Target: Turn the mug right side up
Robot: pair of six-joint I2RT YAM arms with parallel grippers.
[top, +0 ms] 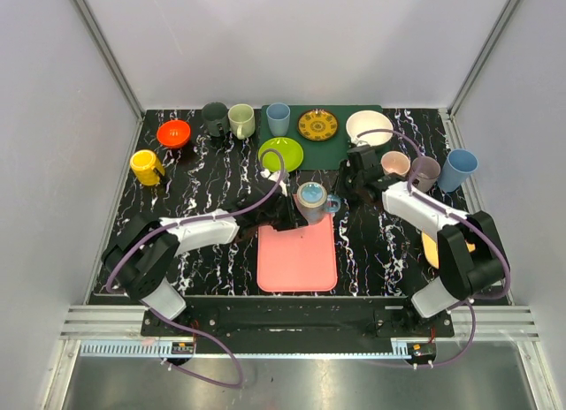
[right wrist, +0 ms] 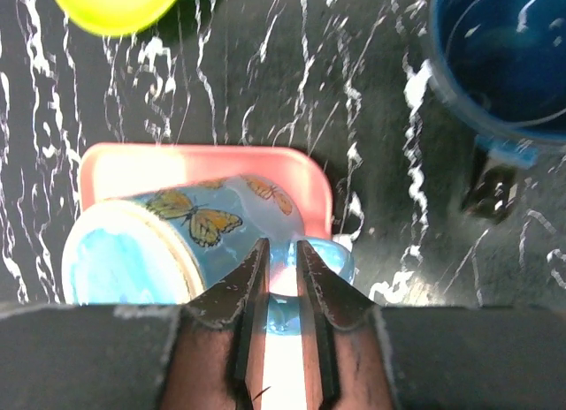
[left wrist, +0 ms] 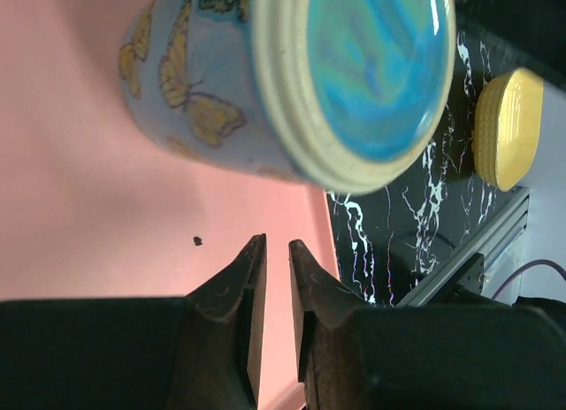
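Note:
The mug (top: 311,198) is pale blue with yellow butterflies and a cream rim. It sits rim up at the far edge of the pink mat (top: 296,260), with its handle pointing right. The right wrist view shows the mug (right wrist: 177,242) with its blue handle (right wrist: 340,255). My right gripper (top: 347,193) (right wrist: 281,242) has its fingers closed narrowly on that handle. My left gripper (top: 285,214) (left wrist: 276,242) is shut and empty, low over the mat (left wrist: 80,207), just left of the mug (left wrist: 292,83) and apart from it.
A lime plate (top: 280,154), a green mat with a patterned plate (top: 318,125) and a white bowl (top: 369,127) lie behind the mug. Cups stand at the right (top: 457,169) and along the back (top: 241,120). A yellow mug (top: 146,167) and a red bowl (top: 174,132) are at the left.

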